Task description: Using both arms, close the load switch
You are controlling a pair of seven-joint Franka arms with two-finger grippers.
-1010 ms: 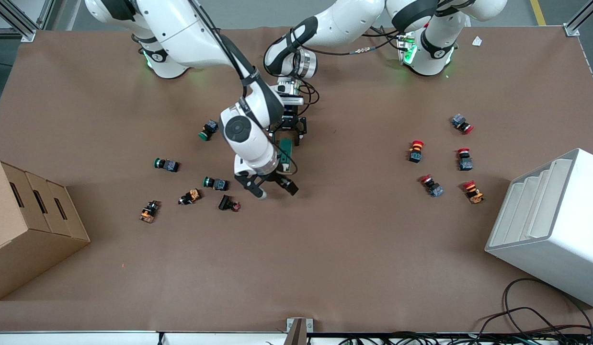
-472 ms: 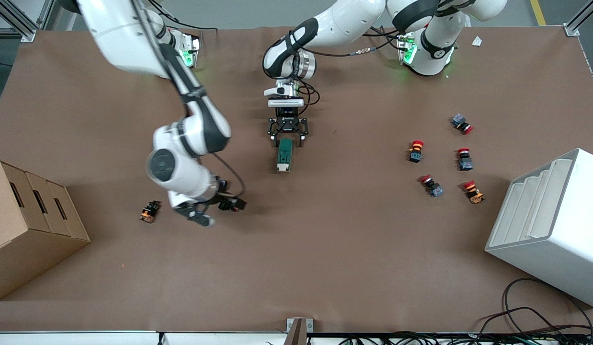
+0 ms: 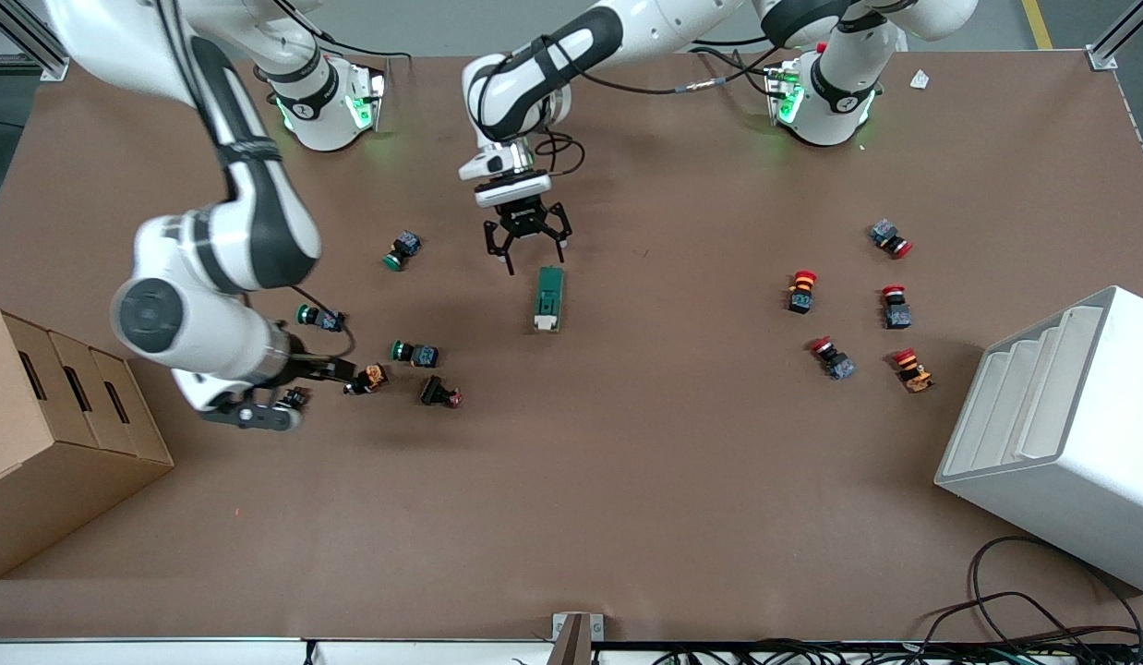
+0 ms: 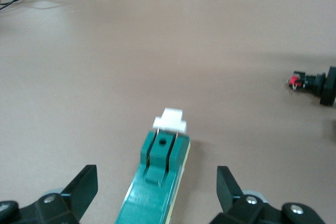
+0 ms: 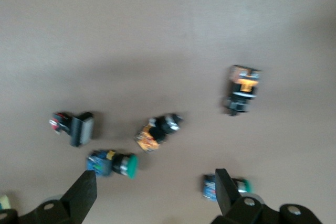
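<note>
Brown paper covers the table [image 3: 627, 480], with a cardboard box [image 3: 54, 434] at the right arm's end and a white bin [image 3: 1061, 434] at the left arm's end. Over the green-capped push buttons [image 3: 415, 353] hangs the right gripper [image 3: 258, 406], fingers spread and empty. Farther from the front camera, the load switch [image 3: 547, 298] lies flat mid-table, white lever end nearest the camera. Just above its farther end the left gripper [image 3: 525, 242] hovers, spread wide and holding nothing.
</note>
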